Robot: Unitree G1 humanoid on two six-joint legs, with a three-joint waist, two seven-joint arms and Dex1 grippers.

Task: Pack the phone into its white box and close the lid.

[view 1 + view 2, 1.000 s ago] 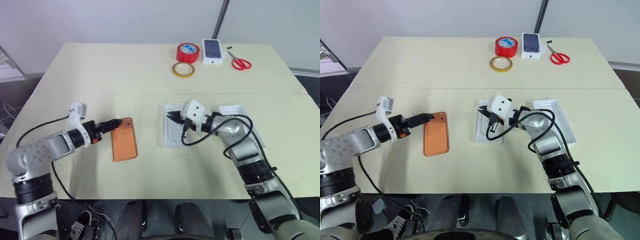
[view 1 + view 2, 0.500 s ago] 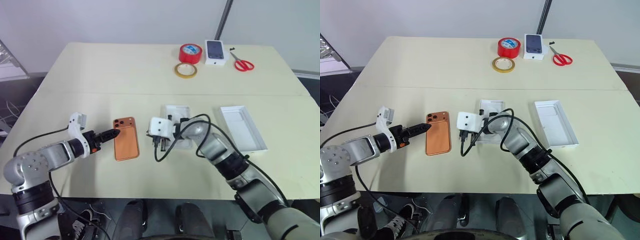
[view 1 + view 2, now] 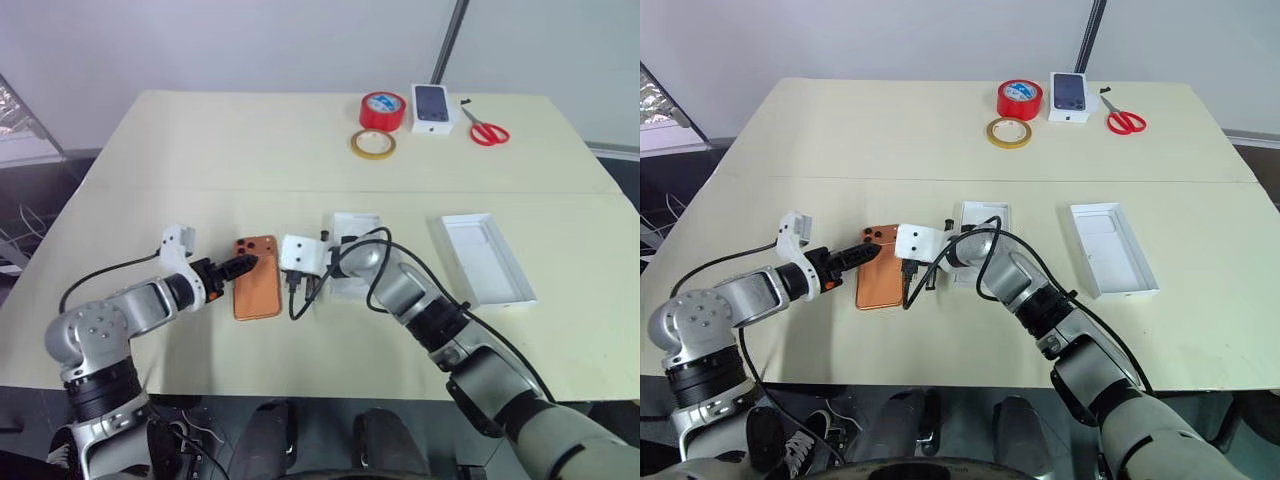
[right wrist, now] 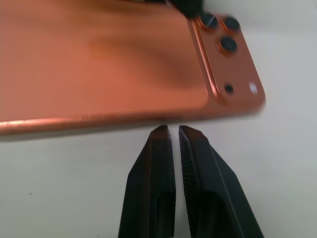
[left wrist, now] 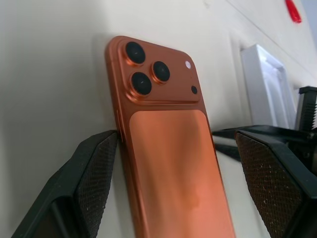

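The phone [image 3: 257,291] lies back up on the table, its lens cluster at the far end. My left gripper [image 5: 176,140] is open and straddles the phone's long sides; one pad [image 5: 96,173] touches an edge, and the other stands apart. My right gripper [image 4: 173,131] is shut, its tips on the table just off the phone's other long edge. Two shallow white cardboard pieces lie to the right. One [image 3: 355,222] is partly under my right arm, and the other [image 3: 485,260] lies open further right. I cannot tell which is the white box and which the lid.
At the table's far side sit a red tape roll [image 3: 382,108], a yellowish tape ring [image 3: 372,143], a small white box with a phone picture [image 3: 432,103] and red scissors [image 3: 487,130]. Cables loop from both wrists over the table.
My right gripper has swung left from above the nearer white piece down to the phone's edge. My left gripper has moved right, around the phone's sides.
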